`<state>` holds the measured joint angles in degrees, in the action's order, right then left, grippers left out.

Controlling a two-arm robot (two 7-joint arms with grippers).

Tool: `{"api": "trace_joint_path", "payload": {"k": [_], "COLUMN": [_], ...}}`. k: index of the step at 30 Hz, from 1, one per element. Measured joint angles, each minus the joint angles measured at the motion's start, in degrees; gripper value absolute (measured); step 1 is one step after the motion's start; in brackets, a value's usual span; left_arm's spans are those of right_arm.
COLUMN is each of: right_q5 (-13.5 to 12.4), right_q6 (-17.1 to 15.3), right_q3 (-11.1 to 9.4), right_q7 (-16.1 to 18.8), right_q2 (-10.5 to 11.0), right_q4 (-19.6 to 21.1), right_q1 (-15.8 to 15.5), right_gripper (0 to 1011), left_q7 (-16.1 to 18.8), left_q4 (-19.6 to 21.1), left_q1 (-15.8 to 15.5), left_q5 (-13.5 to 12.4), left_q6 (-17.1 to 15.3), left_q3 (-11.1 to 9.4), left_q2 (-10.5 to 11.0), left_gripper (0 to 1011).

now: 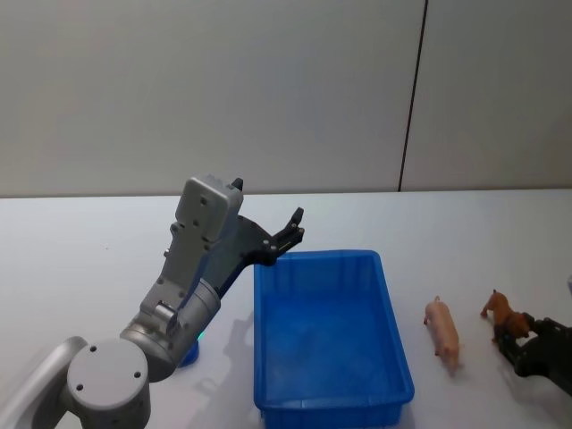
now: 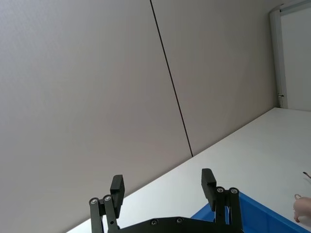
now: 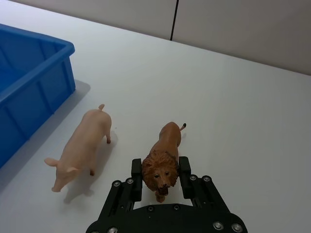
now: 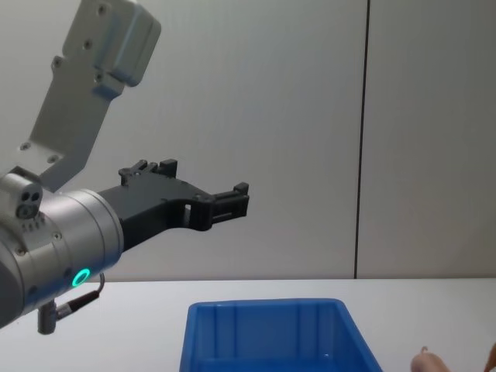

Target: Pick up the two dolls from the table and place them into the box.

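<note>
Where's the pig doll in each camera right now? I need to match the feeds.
Head: pig doll just right of the blue box.
Chest: its peach tip at the bottom edge, right of the box.
Left wrist: a pink tip beyond the box corner.
Right wrist: pig between the box and the lion doll.
Shared landmark: the blue box.

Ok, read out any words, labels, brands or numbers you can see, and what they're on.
No readable text anywhere. The blue box, pig doll, lion doll, white table, left hand and right hand all show plain surfaces with no lettering. The left arm has a green light ring, which is not writing.
</note>
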<state>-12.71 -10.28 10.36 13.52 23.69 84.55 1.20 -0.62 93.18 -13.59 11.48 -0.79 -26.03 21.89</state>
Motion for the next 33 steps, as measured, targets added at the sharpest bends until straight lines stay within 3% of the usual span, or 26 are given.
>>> {"api": "trace_joint_path", "payload": {"k": [17,33], "right_q5": [0.5,0.7], "right_q6": [4.6,6.7], "right_q3": [0.0,1.6], "right_q7": [2.0,10.7], "right_q2": [-0.2,-1.6], "right_q4": [3.4,8.4], "right_q1": [1.0,3.5], "right_gripper": [426,426], "left_q7": [0.0,0.0], "left_q4": [0.0,0.0], "left_q1": [0.0,0.0], "left_q5": [0.0,0.0], "left_q6": [0.0,0.0], "left_q3": [0.0,0.0], "left_q2": [0.0,0.0], "left_gripper": [1003,1003]}}
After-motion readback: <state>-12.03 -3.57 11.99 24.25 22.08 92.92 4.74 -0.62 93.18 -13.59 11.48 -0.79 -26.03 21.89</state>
